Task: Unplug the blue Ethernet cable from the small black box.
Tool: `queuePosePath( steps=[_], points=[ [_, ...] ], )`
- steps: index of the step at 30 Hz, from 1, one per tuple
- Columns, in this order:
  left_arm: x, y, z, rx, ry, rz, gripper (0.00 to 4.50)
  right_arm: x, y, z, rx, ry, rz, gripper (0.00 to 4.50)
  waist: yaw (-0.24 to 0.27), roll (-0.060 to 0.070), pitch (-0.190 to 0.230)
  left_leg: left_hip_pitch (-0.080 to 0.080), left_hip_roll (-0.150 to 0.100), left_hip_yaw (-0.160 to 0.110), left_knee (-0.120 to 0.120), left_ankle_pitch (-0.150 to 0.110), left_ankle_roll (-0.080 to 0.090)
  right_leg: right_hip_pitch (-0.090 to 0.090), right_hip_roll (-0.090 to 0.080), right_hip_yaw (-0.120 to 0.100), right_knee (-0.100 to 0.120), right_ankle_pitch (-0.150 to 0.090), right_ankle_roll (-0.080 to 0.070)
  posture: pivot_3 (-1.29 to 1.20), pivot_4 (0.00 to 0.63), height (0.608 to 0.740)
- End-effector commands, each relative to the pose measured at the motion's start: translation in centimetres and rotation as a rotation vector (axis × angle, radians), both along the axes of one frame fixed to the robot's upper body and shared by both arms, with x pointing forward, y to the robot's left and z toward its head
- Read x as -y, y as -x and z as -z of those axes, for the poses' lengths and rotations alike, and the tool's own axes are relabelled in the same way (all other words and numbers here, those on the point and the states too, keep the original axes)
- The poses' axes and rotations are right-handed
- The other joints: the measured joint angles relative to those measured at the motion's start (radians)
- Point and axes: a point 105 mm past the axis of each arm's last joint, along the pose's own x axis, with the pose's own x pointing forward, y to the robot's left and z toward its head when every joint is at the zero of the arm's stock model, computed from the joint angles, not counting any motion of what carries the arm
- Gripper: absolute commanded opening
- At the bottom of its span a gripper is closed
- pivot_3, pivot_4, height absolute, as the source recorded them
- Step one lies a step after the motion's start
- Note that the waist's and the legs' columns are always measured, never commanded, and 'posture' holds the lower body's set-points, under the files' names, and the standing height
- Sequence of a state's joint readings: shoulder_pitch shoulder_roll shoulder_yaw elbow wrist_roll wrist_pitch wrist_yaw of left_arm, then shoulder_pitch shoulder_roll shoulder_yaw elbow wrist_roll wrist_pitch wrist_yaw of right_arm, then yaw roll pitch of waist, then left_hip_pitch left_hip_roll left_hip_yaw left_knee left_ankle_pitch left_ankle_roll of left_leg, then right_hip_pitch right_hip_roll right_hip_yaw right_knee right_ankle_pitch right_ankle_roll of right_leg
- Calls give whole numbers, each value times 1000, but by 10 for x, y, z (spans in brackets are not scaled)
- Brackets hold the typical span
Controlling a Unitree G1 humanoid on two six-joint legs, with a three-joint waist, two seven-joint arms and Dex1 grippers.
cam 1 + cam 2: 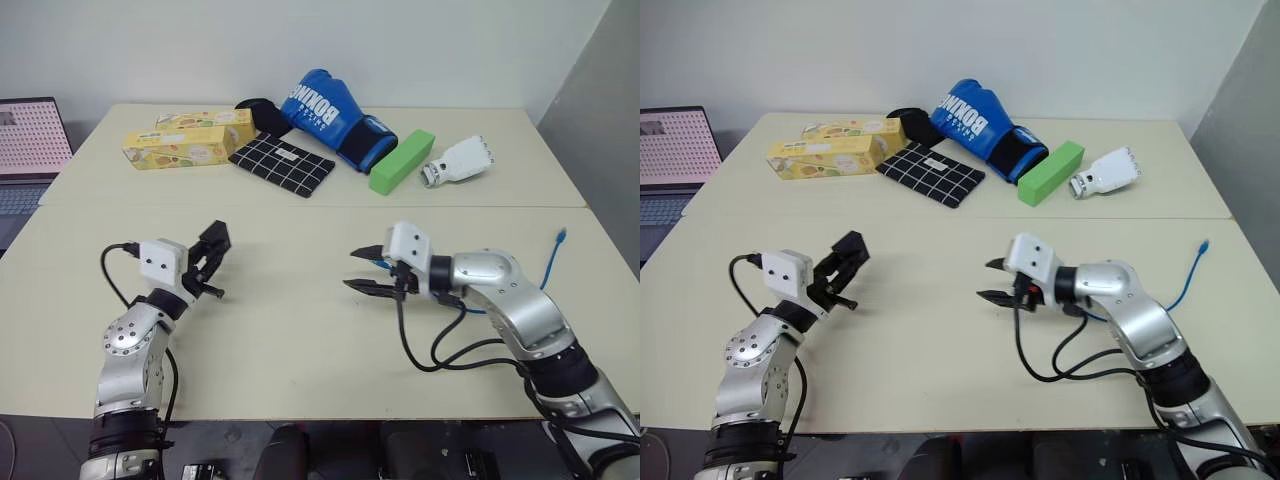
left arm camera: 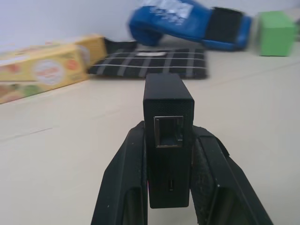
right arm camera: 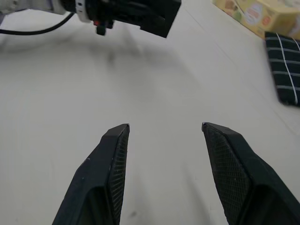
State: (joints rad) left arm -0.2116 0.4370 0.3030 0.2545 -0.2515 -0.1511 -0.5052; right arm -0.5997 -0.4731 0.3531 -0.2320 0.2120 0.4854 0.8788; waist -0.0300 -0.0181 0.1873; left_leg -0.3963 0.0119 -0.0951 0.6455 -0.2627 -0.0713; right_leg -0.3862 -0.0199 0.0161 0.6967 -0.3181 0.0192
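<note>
Matte-black small black box [image 2: 168,140]: clamped between the left gripper [image 1: 207,262] fingers, raised off the beige table [image 1: 300,330], its port empty. Right gripper [image 1: 366,270]: parted, empty, facing the box. Blue Ethernet cable [image 1: 553,262]: on the table's right edge behind the right arm, plug apparently free. Beyond: checked pouch [image 1: 282,165], blue boxing glove [image 1: 330,115].

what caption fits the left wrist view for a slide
Left gripper shut on the small black box, its port empty and facing the camera.
</note>
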Motion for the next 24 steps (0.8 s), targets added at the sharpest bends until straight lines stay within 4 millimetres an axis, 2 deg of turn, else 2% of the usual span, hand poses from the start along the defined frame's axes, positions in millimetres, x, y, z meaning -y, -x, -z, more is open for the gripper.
queuePosePath(
  steps=[1,4,9,11,12,17,20,23,24],
  points=[
    [-16,-4,-2,69,11,-78,795,-23,-1,-13,27,-14,-25,2616,0,0,0,0,0,0,0,0,0,0,-1,0,0,0,0,0,150,740],
    [-24,-8,7,57,47,-109,795,-33,-2,-16,10,-29,-30,2616,4,-1,-1,-1,0,-1,1,0,0,0,-1,-1,0,0,0,0,150,740],
    [-29,-11,25,14,83,-123,795,-36,-1,-14,2,-21,-35,2616,3,-2,-1,-2,-2,-1,1,0,0,0,-1,-2,0,0,1,0,150,740],
    [-27,-10,30,1,106,-112,1498,-35,1,-13,-2,-21,-37,2654,1,-1,-1,-1,-1,-1,1,0,0,0,-1,-2,0,0,1,0,150,740],
    [-27,-9,32,-6,117,-107,1599,-35,1,-13,-3,-20,-37,2654,0,-1,-1,-1,-1,-2,1,0,0,0,-1,-2,1,0,1,0,150,740],
    [-25,-2,40,-34,141,-100,2756,-33,4,-12,-10,-15,-31,2654,-2,-1,-1,-1,-1,-2,1,0,0,0,-1,-2,1,0,1,0,150,740],
    [-27,9,44,-81,110,-96,3218,-33,5,-11,-26,-24,-22,2654,-5,-1,-1,0,-1,-2,1,0,0,0,-1,-1,1,0,1,0,150,740],
    [-28,19,44,-140,58,-89,3894,-30,5,-7,-47,-30,1,2654,-11,-1,-1,1,0,-3,0,0,0,0,-1,1,1,0,1,0,150,740],
    [-28,22,44,-171,48,-83,3894,-28,5,-6,-57,-34,14,2654,-11,-1,-1,1,0,-3,0,0,0,0,-1,1,1,0,1,0,150,740]
  ],
)
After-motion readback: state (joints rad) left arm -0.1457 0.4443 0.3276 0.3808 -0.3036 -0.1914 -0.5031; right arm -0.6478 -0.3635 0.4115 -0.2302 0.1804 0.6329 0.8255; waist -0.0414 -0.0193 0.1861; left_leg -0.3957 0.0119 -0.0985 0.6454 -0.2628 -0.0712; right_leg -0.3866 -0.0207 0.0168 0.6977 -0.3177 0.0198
